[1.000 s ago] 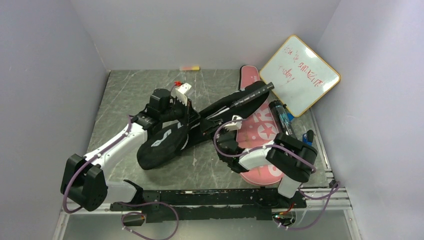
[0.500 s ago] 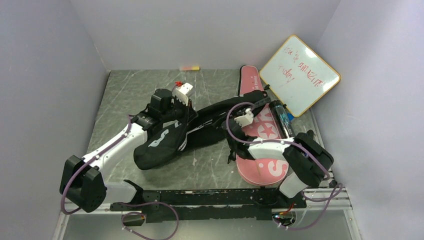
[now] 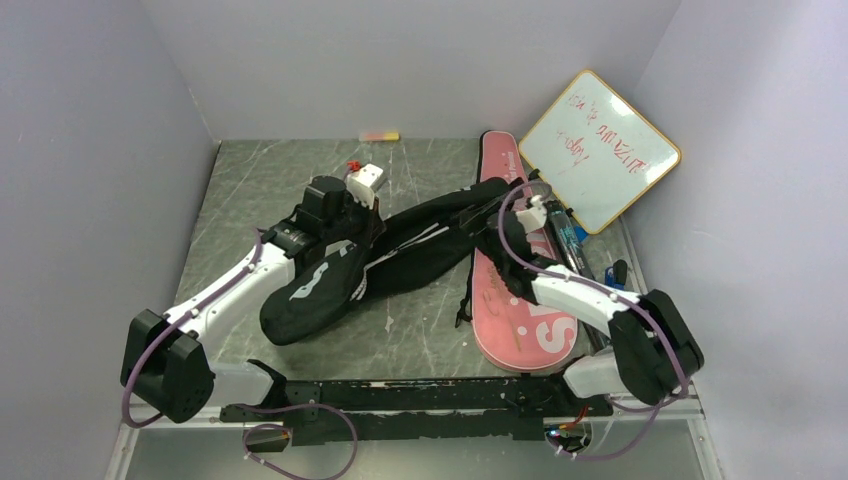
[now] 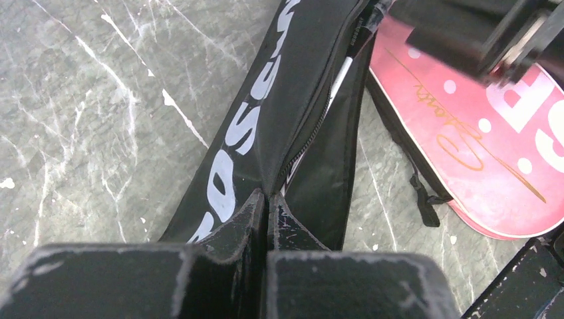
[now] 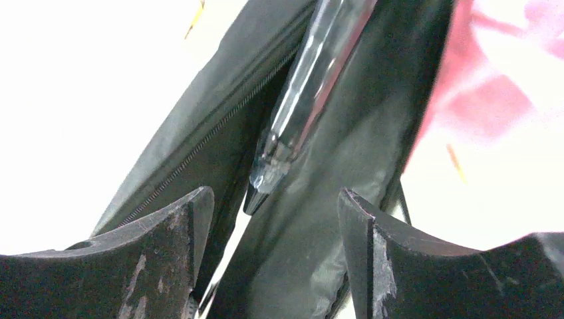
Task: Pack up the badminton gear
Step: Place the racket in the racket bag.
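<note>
While the left gripper (image 4: 267, 205) pinches the zipper edge of the black racket cover (image 3: 400, 255), which lies diagonally across the table (image 3: 260, 180), the right gripper (image 5: 273, 194) hangs spread wide over its narrow end, the racket handle (image 5: 312, 80) just beyond its fingertips.

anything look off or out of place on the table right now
The black CROSSWAY cover lies askew, its narrow end overlapping the pink SPORT cover, and its zipper gapes open with a racket handle showing in the gap.
</note>
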You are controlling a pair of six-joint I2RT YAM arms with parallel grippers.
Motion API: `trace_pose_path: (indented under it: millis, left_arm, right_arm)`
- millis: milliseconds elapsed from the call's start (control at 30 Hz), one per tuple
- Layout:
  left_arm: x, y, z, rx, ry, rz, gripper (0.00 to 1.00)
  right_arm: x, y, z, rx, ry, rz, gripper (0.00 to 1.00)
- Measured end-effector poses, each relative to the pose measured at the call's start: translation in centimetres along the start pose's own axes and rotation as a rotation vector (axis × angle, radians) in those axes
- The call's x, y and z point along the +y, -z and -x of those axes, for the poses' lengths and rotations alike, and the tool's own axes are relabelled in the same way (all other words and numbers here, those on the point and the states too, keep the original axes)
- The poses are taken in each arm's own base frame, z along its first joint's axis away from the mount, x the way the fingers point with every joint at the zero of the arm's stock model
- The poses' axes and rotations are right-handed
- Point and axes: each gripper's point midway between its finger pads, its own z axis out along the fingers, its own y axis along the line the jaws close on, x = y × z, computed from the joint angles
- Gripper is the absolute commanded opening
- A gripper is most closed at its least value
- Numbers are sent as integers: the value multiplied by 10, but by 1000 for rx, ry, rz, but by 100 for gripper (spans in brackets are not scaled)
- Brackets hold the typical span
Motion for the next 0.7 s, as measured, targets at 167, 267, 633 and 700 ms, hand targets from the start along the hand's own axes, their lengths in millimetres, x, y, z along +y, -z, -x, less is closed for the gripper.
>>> trace_pose_path:
  millis: [167, 267, 633, 700]
  left_arm:
    - [2, -1, -1, 3, 1, 8, 5]
    - [2, -1, -1, 3, 0, 10, 5]
    - [-7, 2, 2, -3, -22, -43, 5]
    - [-12, 6, 6, -18, -28, -66, 5]
  right_arm:
    - [-7, 5, 37, -56, 2, 6, 63]
    - [-20, 8, 52, -76, -3, -7, 48]
    - [-93, -14, 76, -35, -72, -86, 40]
    - [-100, -17, 67, 3, -72, -77, 43]
